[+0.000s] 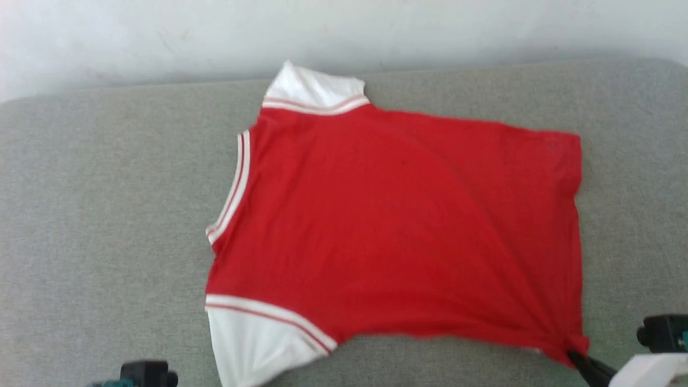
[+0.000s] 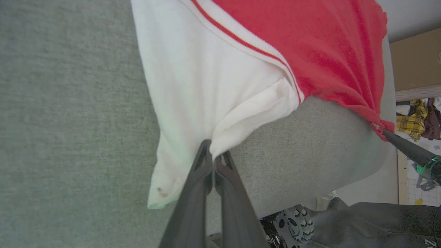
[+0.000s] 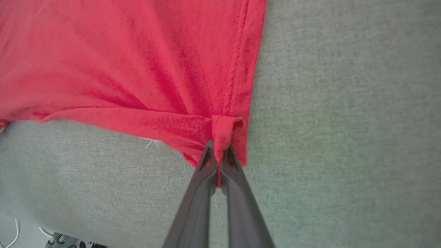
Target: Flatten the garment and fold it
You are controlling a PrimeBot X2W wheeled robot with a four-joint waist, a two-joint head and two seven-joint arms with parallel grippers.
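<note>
shirt: spread on grey cushion | left gripper: pinching white sleeve | right gripper: pinching red hem corner | handling: likely light, limp; hold corners, edges

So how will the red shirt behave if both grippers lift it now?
Probably floppy: the shirt bunches into creases where the right gripper pinches its hem corner, so the middle would likely sag. It seems light: thin fabric lying flat on the grey cushion. The left gripper pinches just the white sleeve edge, which may slip.
</note>
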